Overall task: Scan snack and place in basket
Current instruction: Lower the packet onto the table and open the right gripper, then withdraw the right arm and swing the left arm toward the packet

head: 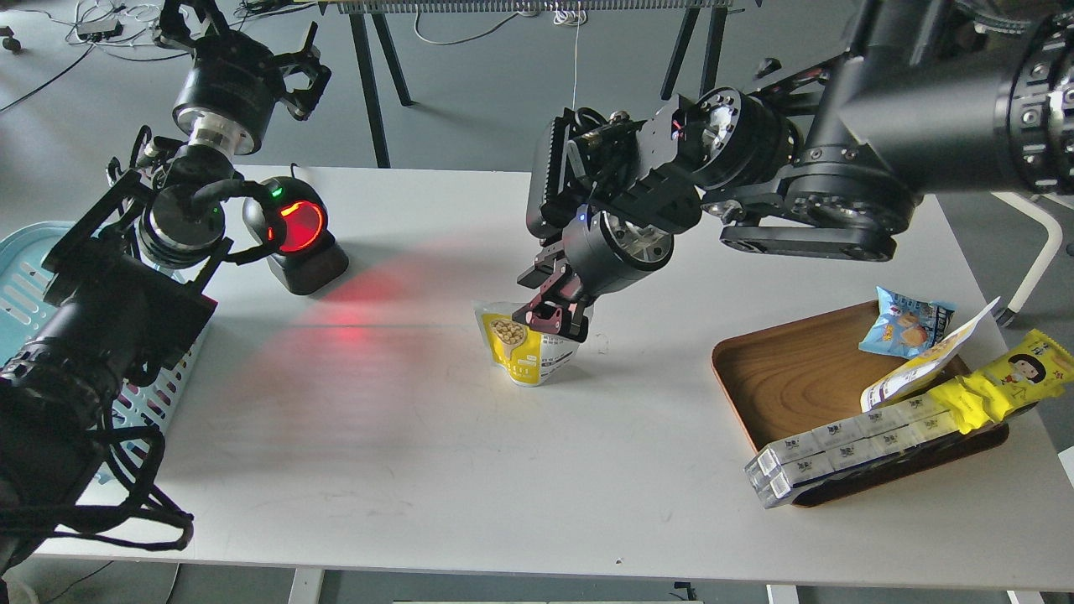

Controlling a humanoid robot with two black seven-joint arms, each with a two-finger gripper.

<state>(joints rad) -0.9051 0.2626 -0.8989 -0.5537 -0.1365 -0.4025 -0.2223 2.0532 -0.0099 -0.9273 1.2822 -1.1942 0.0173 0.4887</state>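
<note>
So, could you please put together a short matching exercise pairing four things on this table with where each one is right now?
Things:
1. snack
2. basket
3. scanner
4. wooden tray

Places:
A. at the table's left edge, partly hidden behind the left arm
B. near the table's middle, standing upright, with the right claw at its top
C. on the right side of the table, holding several packets
D. toward the back left of the table, glowing red

Pairs: 1-B, 2-A, 3-D, 4-C
</note>
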